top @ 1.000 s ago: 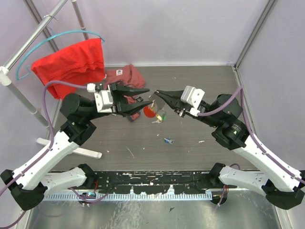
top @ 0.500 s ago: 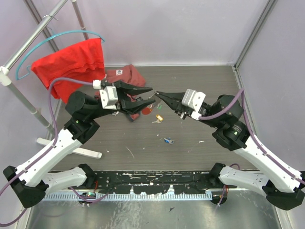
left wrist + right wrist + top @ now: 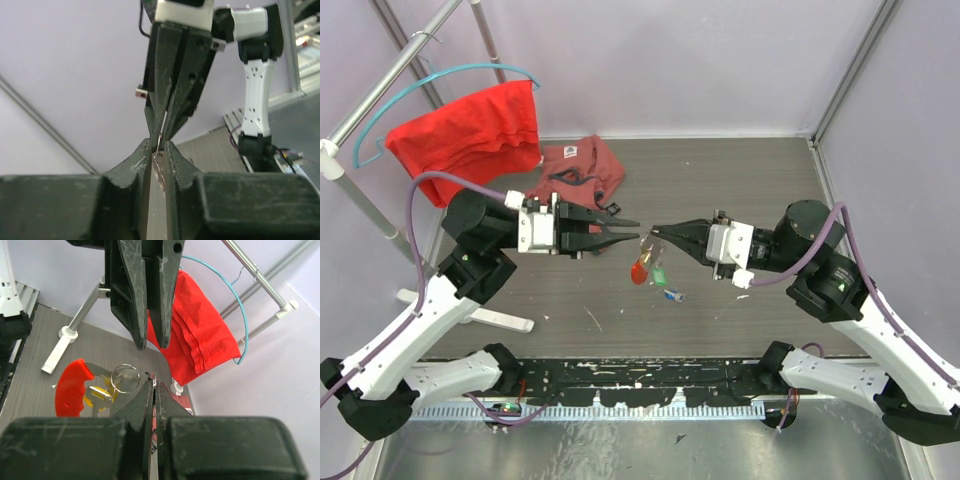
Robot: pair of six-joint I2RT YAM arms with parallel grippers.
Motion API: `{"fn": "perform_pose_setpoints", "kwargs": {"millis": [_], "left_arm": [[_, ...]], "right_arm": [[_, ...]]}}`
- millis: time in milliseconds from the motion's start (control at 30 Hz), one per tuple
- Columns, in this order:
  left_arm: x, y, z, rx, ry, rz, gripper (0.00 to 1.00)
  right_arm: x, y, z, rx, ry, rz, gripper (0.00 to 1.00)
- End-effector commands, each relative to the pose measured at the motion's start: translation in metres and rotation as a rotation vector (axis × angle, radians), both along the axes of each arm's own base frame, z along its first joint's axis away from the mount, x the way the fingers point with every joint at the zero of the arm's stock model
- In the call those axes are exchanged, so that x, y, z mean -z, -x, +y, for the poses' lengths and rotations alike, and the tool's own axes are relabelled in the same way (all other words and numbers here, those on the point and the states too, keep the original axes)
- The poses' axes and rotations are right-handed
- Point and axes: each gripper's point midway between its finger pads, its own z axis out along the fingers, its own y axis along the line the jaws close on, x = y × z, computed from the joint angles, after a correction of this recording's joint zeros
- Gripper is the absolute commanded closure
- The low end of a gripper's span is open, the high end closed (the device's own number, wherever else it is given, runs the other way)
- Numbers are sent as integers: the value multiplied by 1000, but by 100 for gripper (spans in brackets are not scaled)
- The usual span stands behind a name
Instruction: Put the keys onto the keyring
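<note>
Silver keyring (image 3: 72, 387) hangs pinched in the closed right claw (image 3: 655, 232). The left claw (image 3: 636, 229), a little open, should grab it gently.

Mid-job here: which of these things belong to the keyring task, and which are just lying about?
Job: keyring with red tag, in the right gripper; green key; yellow key; blue key on the table.
Lying about: red cloth on the rack; pink garment.
</note>
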Motion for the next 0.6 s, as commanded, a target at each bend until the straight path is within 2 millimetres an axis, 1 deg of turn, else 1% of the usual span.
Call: {"fn": "perform_pose_setpoints", "kwargs": {"millis": [0, 133, 300, 400, 500, 567], "left_arm": [[14, 10, -2, 66, -113, -25, 74], [14, 5, -3, 45, -137, -33, 73], [18, -3, -7, 20, -160, -16, 72], [25, -11, -11, -6, -177, 6, 71], [39, -20, -14, -34, -219, 30, 70], [48, -21, -16, -35, -242, 33, 71]], "right_arm": [[-28, 20, -10, -53, -24, -88, 99], [-19, 19, -8, -60, 21, -83, 99], [-8, 13, -5, -49, 72, -89, 99], [4, 4, -3, -26, 118, -74, 99], [17, -4, -1, 0, 164, -43, 99], [25, -8, 1, 11, 184, -26, 99]]}}
